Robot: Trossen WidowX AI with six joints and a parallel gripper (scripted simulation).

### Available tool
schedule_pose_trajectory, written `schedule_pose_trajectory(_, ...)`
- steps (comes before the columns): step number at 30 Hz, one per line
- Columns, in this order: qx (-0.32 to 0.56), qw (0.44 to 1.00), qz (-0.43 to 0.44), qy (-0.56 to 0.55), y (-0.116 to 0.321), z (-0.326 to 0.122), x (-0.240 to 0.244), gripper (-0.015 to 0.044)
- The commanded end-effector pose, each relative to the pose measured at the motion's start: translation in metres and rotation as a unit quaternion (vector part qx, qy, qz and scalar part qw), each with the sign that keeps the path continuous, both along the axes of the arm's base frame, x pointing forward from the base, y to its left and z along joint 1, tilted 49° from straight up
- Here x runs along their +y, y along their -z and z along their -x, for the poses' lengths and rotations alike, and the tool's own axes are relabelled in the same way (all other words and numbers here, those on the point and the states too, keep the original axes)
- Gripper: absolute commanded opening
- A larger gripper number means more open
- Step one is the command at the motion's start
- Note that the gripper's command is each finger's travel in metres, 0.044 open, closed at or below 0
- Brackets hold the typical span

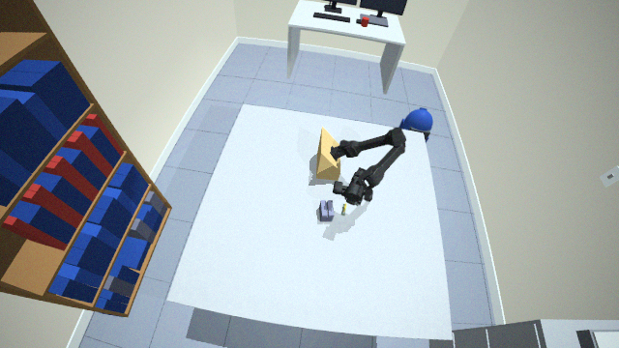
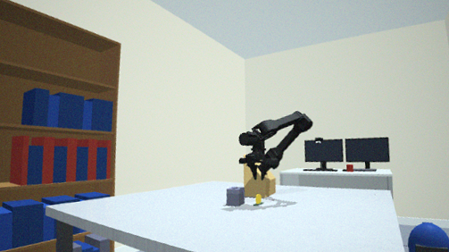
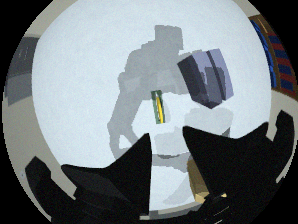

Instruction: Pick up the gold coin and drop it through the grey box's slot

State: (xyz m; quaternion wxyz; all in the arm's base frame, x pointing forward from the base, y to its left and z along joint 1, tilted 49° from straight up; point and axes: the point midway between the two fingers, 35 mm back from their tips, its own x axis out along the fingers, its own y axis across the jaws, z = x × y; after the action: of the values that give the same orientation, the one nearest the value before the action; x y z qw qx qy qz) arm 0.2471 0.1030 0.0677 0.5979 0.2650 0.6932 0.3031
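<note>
The gold coin stands on edge in its dark-green holder on the white table. The grey box stands close beside it, and the slot runs along its lid. My gripper hangs above the table, a little short of the coin and well clear of it. Its fingers stand partly apart with nothing between them. In the wrist view the coin lies just ahead of the fingertips and the box is ahead to the right.
A tan wedge-shaped block stands on the table behind the arm. A bookshelf is at the left, a desk with monitors at the back, and a blue dome by the table's far corner.
</note>
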Motion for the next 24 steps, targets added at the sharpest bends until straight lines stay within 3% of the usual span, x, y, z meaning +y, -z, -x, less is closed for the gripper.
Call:
schedule_pose_trajectory(1,0.005,1.0,-0.003,0.002,0.016,0.004,0.017,0.0161)
schedule_pose_trajectory(24,0.005,1.0,-0.003,0.002,0.045,0.01,0.046,0.0161)
